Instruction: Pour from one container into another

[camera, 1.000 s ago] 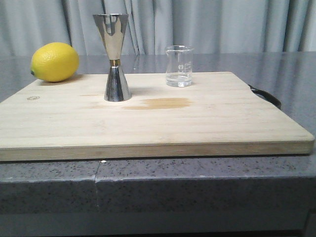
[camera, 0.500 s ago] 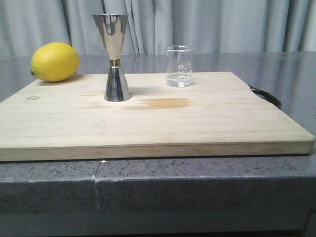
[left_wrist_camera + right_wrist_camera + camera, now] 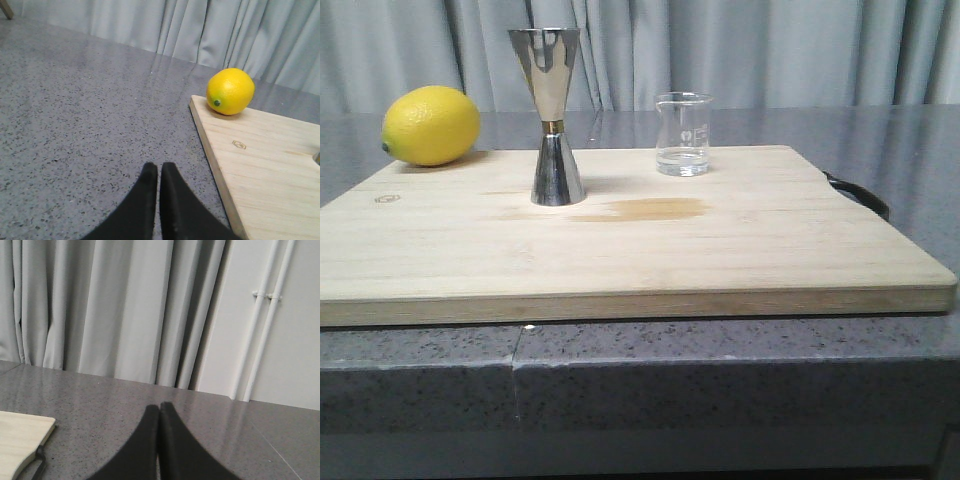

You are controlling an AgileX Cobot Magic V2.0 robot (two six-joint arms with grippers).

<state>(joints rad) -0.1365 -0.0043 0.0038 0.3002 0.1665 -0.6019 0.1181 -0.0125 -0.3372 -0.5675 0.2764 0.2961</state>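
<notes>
A small clear glass beaker stands upright at the back of the wooden cutting board, right of centre, with a little clear liquid in its bottom. Left of it stands the tall steel hourglass jigger, upright, with a brass band at its waist. Neither gripper shows in the front view. My left gripper is shut and empty over the grey counter, off the board's left edge. Off the board's right side, my right gripper is shut and empty, pointing at the curtain.
A yellow lemon lies at the board's back left corner, also the lemon in the left wrist view. A damp brown patch marks the board between jigger and beaker. A black handle sticks out at the board's right edge. Grey curtains hang behind.
</notes>
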